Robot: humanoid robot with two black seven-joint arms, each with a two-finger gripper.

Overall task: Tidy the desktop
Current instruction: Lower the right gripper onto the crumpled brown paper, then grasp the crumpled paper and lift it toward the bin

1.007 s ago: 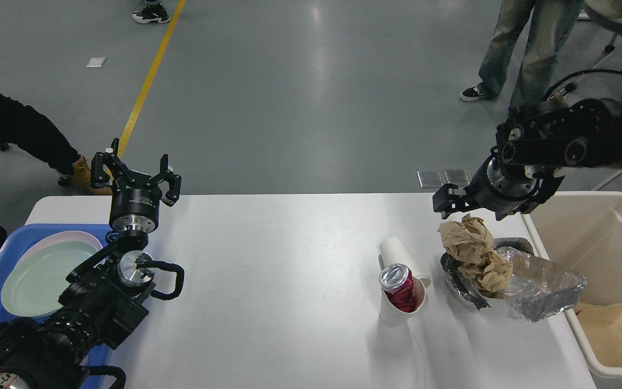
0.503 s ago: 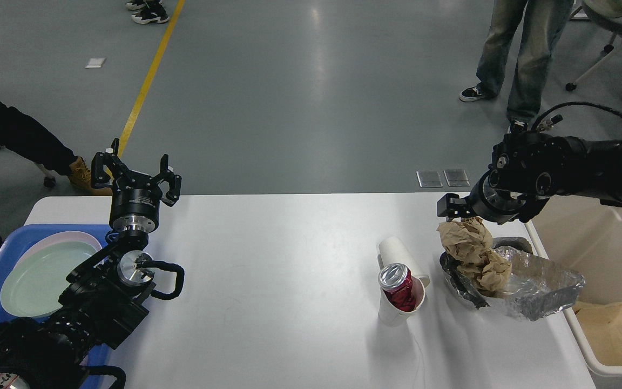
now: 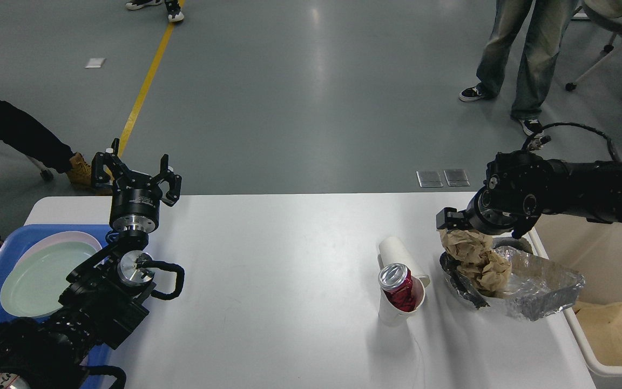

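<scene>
Directly below the right gripper (image 3: pixel 454 222) lies the crumpled brown paper.

Can (image 3: pixel 397 286) in cup (image 3: pixel 397 312), foil tray (image 3: pixel 543 283) right, bin (image 3: pixel 608 265) beyond, on desktop (image 3: pixel 289 281).

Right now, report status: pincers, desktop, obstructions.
Left pincer open, idle above the desktop. Right pincer low at the crumpled brown paper in the foil tray; grip unclear. Can in paper cup nearby.
</scene>
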